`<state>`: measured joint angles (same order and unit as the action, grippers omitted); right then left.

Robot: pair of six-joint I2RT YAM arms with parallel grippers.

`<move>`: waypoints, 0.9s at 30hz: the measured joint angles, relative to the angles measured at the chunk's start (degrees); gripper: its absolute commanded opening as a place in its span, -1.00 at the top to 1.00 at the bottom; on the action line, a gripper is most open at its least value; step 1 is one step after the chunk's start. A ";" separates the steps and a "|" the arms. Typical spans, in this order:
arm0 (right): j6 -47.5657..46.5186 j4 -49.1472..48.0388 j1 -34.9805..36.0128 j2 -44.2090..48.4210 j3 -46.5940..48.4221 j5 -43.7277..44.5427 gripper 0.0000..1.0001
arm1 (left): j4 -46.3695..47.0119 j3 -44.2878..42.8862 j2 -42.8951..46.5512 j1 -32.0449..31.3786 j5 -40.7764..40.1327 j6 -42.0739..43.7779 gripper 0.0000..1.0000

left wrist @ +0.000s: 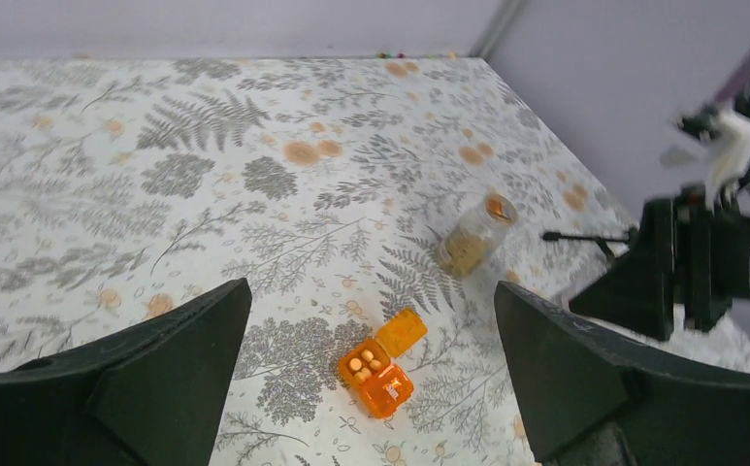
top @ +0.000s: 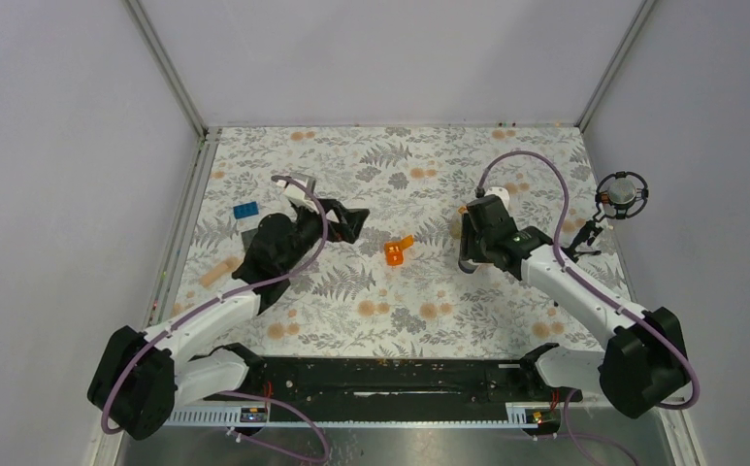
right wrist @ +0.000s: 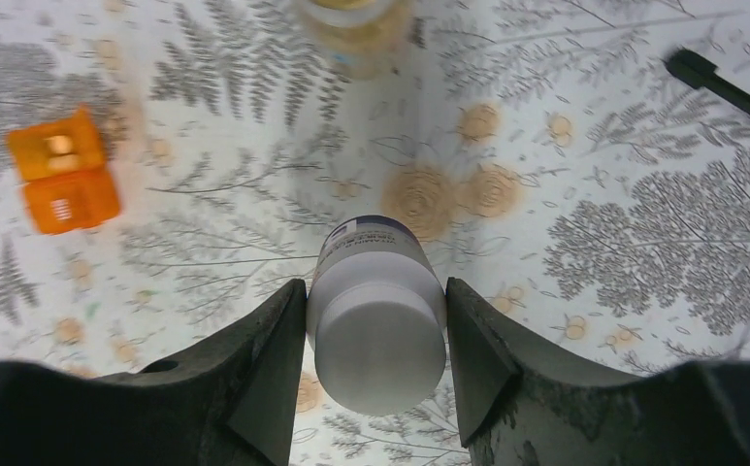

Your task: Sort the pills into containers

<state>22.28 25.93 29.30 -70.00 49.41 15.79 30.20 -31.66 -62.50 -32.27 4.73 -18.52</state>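
The translucent orange hinged-lid box (left wrist: 380, 377) lies on the floral mat with its lid (left wrist: 402, 333) open and several tan pills (left wrist: 364, 364) inside; it also shows in the top view (top: 395, 251) and the right wrist view (right wrist: 61, 184). My left gripper (left wrist: 371, 374) is open and empty, hovering above and to the left of the box. My right gripper (right wrist: 375, 293) is shut on the white-and-dark little bottle (right wrist: 377, 316), a finger against each side, its cap towards the camera. The clear tan-looking bottle (left wrist: 472, 238) (right wrist: 353, 24) stands beyond the box, just ahead of the right gripper.
A blue brick (top: 246, 211) lies at the back left, and a tan object (top: 217, 275) lies left of the left arm. A round black device on a small stand (top: 623, 192) sits at the right edge; its black leg (right wrist: 725, 83) is near the right gripper.
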 measured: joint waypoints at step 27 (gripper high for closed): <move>-4.04 2.10 -3.23 -7.39 4.92 5.53 -0.74 | -14.43 -0.57 -14.62 3.10 1.97 -21.14 -0.79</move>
<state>18.24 28.03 26.06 -77.38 54.33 21.32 15.77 -32.23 -77.12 -29.17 6.70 -39.66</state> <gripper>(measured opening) 0.871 0.917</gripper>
